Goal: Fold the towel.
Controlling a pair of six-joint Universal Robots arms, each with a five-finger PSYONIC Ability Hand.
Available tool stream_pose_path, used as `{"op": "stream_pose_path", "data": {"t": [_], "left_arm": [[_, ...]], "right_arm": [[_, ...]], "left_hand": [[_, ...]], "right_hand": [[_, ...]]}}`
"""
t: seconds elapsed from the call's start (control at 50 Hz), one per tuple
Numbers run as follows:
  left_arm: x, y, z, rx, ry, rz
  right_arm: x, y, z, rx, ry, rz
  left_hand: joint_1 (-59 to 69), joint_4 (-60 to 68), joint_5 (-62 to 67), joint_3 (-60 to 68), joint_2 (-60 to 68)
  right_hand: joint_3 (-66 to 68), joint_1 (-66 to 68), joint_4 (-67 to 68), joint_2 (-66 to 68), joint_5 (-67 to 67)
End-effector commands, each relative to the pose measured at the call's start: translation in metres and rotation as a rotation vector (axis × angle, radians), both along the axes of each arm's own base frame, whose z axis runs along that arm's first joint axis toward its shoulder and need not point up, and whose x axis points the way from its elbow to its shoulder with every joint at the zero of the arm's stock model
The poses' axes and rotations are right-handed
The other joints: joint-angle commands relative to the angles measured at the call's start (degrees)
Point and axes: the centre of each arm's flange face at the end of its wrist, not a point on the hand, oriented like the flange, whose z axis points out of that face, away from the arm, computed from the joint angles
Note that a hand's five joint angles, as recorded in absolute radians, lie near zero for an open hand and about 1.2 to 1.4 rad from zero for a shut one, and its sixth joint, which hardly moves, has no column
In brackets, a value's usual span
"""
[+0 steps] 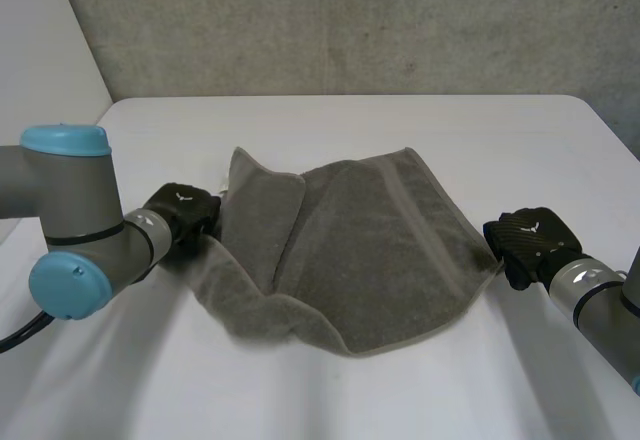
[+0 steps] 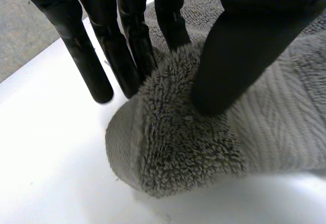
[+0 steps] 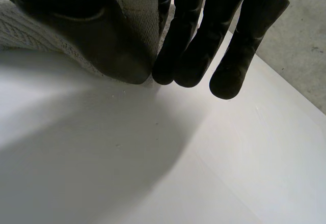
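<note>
Head view: grey towel (image 1: 370,250) lies rumpled mid-table (image 1: 500,140), not flat. Its left part is bunched up into a raised fold and its near edge curves toward the robot. Left hand (image 1: 185,210) sits at the towel's left edge, right at the raised fold. Right hand (image 1: 527,240) sits at the towel's right corner, touching it. The hands are well apart, with the towel lying slack between them. Left arm (image 1: 70,230) comes in from the left and right arm (image 1: 600,300) from the near right. Grey wall (image 1: 350,20) behind the table.

Left wrist view: thumb (image 2: 239,51) presses down on the fluffy towel edge (image 2: 178,142). Straight fingers (image 2: 91,66) stand on the other side, and the towel is pinched between them and the thumb. A rounded lump of cloth bulges out past the thumb onto the white table (image 2: 51,158).

Right wrist view: thumb (image 3: 97,35) and nearest finger (image 3: 191,40) close together at their tips, with the towel's hemmed corner (image 3: 137,15) pinched between them. The other fingers hang straight just beside, tips close to the table (image 3: 204,158). Cannot tell whether they touch it.
</note>
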Motion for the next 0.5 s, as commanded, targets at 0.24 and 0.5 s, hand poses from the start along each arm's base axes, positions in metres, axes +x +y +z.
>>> {"op": "stream_pose_path", "data": {"t": [0.24, 0.5], "left_arm": [[0.026, 0.031, 0.098, -0.208, 0.080, 0.086], [0.069, 0.076, 0.255, -0.604, 0.439, 0.208]], "right_arm": [[-0.004, 0.000, 0.085, -0.201, -0.032, -0.027], [-0.009, 0.037, 0.246, -0.458, -0.077, -0.031]], "left_hand": [[20.78, 20.40, 21.37, 20.50, 20.42], [20.78, 20.40, 21.37, 20.50, 20.42]], "right_hand": [[3.51, 3.04, 2.81, 3.38, 3.27], [3.51, 3.04, 2.81, 3.38, 3.27]]}}
